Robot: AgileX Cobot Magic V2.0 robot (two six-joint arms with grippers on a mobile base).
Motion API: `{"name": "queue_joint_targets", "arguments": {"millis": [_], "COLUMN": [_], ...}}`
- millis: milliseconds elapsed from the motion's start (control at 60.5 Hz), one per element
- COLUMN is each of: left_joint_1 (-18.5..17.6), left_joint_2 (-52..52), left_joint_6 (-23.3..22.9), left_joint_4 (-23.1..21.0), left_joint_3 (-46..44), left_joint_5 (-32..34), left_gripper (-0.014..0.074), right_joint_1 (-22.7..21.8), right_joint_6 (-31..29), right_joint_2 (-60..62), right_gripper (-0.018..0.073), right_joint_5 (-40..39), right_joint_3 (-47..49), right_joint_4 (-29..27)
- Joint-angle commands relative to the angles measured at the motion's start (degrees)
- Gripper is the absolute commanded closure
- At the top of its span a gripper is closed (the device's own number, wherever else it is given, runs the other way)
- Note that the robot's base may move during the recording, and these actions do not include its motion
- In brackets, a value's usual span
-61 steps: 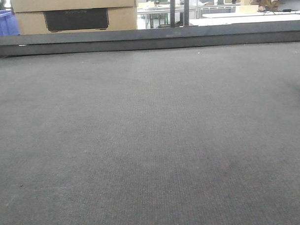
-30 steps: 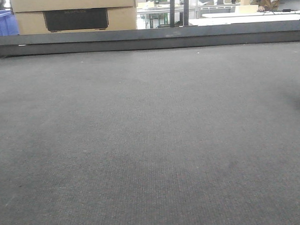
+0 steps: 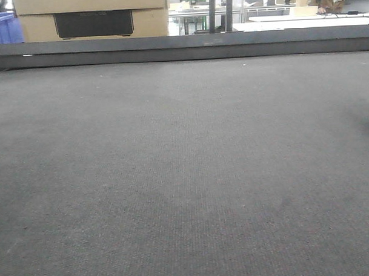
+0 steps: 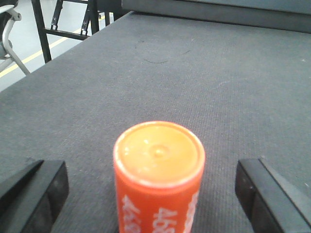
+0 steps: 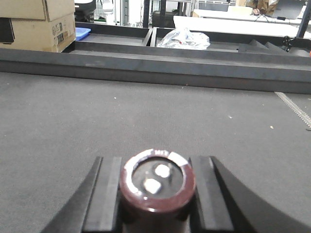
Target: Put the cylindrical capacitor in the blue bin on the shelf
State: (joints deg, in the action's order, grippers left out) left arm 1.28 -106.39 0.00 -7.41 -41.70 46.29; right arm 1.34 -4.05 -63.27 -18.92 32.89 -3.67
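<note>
Nothing on the table (image 3: pixel 186 174) has shifted in the front view. Clamped in the right fingers (image 5: pixel 109 194), the dark capacitor (image 5: pixel 158 182) seems ready to carry; the left fingers (image 4: pixel 34 194) flank an orange cylinder (image 4: pixel 158 170), wide open and not touching it.

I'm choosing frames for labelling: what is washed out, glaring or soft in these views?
Front view: the tabletop is evenly lit, while the room beyond it is partly washed out. Left wrist view: the orange cylinder is sharp, with mild sheen on its top. Right wrist view: the dark capacitor looks slightly soft, its rim catching light.
</note>
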Motion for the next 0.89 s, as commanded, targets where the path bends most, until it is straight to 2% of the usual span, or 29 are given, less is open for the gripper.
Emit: {"name": "queue_joint_targets", "arguments": {"millis": [0, 413, 512, 545, 628, 826, 876], "left_joint_1": [0.18, 0.18, 0.18, 0.18, 0.18, 0.18, 0.18], "left_joint_2": [-1.91, -7.13, -7.13, -7.13, -7.13, -5.94, -4.68], "left_joint_6": [-0.64, -0.64, -0.64, -0.64, -0.64, -0.64, -0.64], "left_joint_4": [-1.14, -1.50, -1.50, -1.50, -1.50, -1.50, -1.26], "left_joint_3": [-1.80, -6.43, -6.41, -6.41, -6.41, -6.41, -6.41], "left_joint_5": [0.98, 0.71, 0.47, 0.23, -0.70, -2.14, -3.65], "left_gripper": [-0.0004, -0.0004, 0.0021, 0.0050, 0.0190, 0.0627, 0.0703], "right_joint_1": [0.04, 0.04, 0.04, 0.04, 0.04, 0.04, 0.04], "right_joint_6": [0.00, 0.00, 0.00, 0.00, 0.00, 0.00, 0.00], "right_joint_2": [0.59, 0.59, 0.59, 0.59, 0.59, 0.59, 0.59], "right_gripper": [0.0631, 0.0631, 0.0631, 0.0631, 0.0631, 0.0631, 0.0631], "right_joint_5": [-0.93, 0.68, 0.68, 0.68, 0.96, 3.53, 5.06], "right_joint_3": [0.08, 0.08, 0.08, 0.08, 0.08, 0.87, 1.51], "right_joint_4": [0.35, 0.35, 0.35, 0.35, 0.35, 0.35, 0.35]}}
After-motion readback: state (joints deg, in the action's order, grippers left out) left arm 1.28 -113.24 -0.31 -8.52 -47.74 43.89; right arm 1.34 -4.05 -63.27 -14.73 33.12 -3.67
